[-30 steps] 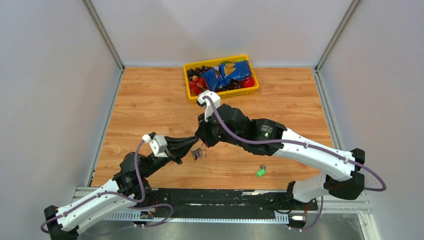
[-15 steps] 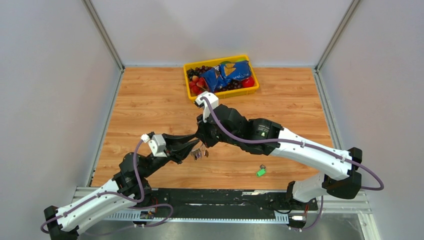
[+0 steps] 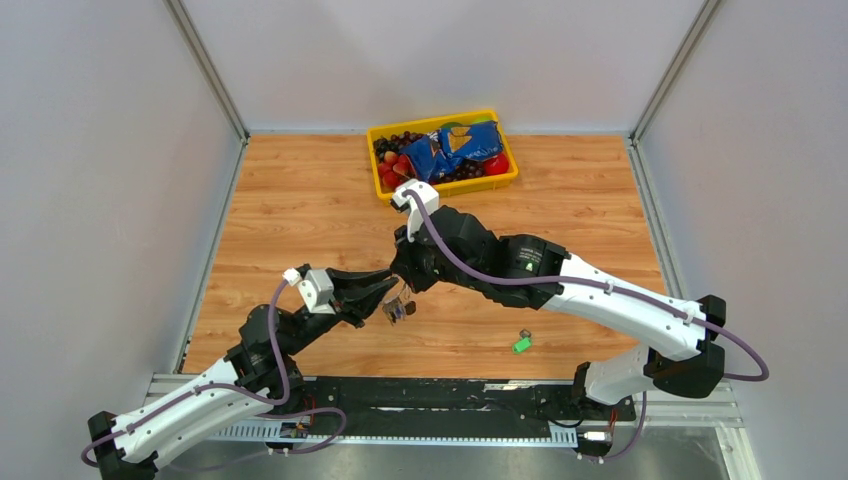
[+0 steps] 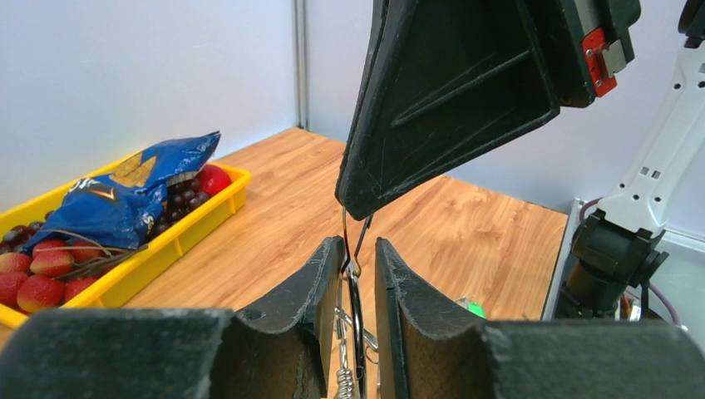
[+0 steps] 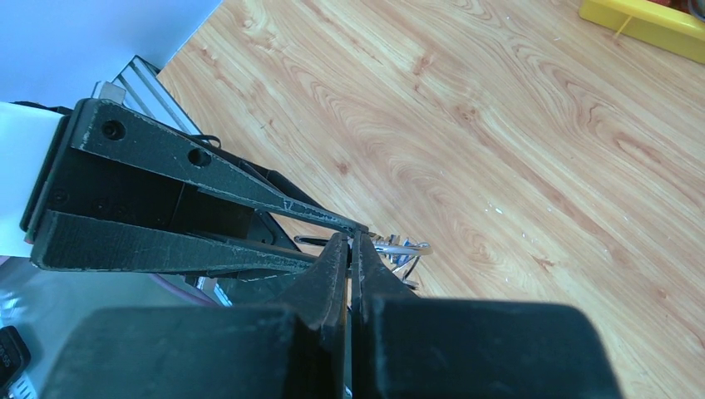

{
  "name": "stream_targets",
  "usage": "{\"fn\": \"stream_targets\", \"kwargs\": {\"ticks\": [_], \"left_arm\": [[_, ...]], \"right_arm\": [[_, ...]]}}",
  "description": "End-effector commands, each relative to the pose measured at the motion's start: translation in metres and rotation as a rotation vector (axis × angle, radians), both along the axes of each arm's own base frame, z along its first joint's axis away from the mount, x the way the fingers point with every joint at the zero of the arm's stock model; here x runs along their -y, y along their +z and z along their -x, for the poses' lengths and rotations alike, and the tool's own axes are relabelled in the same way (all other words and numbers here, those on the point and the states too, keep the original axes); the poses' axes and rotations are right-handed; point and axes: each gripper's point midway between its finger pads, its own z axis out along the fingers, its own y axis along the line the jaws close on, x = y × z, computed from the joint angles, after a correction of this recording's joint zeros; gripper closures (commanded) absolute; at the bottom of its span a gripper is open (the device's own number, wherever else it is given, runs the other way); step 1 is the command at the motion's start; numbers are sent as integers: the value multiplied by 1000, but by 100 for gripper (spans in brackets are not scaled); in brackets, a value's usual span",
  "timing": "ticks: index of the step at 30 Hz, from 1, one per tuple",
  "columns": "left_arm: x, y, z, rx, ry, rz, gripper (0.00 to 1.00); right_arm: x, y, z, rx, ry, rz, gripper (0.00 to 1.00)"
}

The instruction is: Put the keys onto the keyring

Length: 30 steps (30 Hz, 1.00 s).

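Task barely started: the green-tag key lies loose on the table, well right of the keyring. Nothing new looks threaded on, so pickup and threading are all left. Keyring hangs mid-table above the wood, with the right claw pinched together on its top wire and the left claw a narrow gap apart on either side, not clearly gripping. Ring is on edge, long axis up-down, small keys dangling below; green-tag key lies flat, metal end pointing roughly away from the arm bases.

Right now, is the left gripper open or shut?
Open, narrowly: the left gripper shows a gap between its fingers, with the keyring wire hanging inside it.
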Motion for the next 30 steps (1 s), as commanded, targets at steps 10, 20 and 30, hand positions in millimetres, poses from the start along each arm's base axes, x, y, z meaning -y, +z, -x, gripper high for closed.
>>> {"fn": "stream_targets", "kwargs": {"ticks": [10, 20, 30], "left_arm": [[-3, 11, -6, 30, 38, 10, 73], [0, 10, -8, 27, 39, 8, 75], [-8, 22, -3, 49, 37, 83, 99]], "right_arm": [[-8, 28, -1, 12, -9, -87, 100], [-10, 27, 0, 8, -2, -86, 100], [-6, 18, 1, 4, -5, -66, 100]]}}
